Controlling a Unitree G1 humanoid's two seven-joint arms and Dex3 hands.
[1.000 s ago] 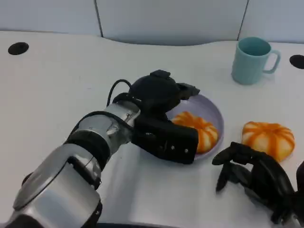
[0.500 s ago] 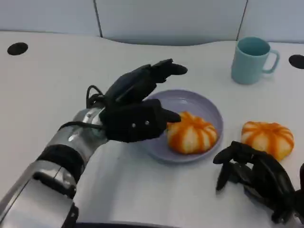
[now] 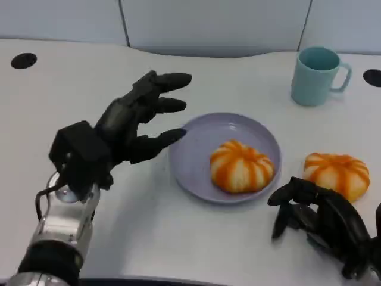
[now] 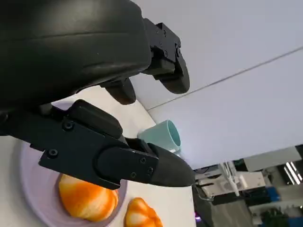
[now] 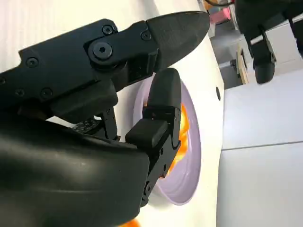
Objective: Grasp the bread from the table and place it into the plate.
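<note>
An orange-and-white striped bread (image 3: pixel 241 166) lies in the lavender plate (image 3: pixel 196 152) at the table's middle; the left wrist view shows that bread (image 4: pixel 87 199) in the plate (image 4: pixel 33 187) too. A second, like bread (image 3: pixel 336 174) sits on the table right of the plate. My left hand (image 3: pixel 128 128) hovers left of the plate, empty, fingers spread toward its rim. My right hand (image 3: pixel 324 223) rests low at the front right, fingers curled down on the table, just in front of the second bread, holding nothing.
A light teal mug (image 3: pixel 317 75) stands at the back right, also seen as the mug (image 4: pixel 162 135) in the left wrist view. Dark round holes (image 3: pixel 24 60) mark the table's far left and far right (image 3: pixel 372 76). A grey wall panel runs behind the table.
My left hand has drawn back to the left from over the plate, leaving the bread lying in it uncovered. The right hand has not moved.
</note>
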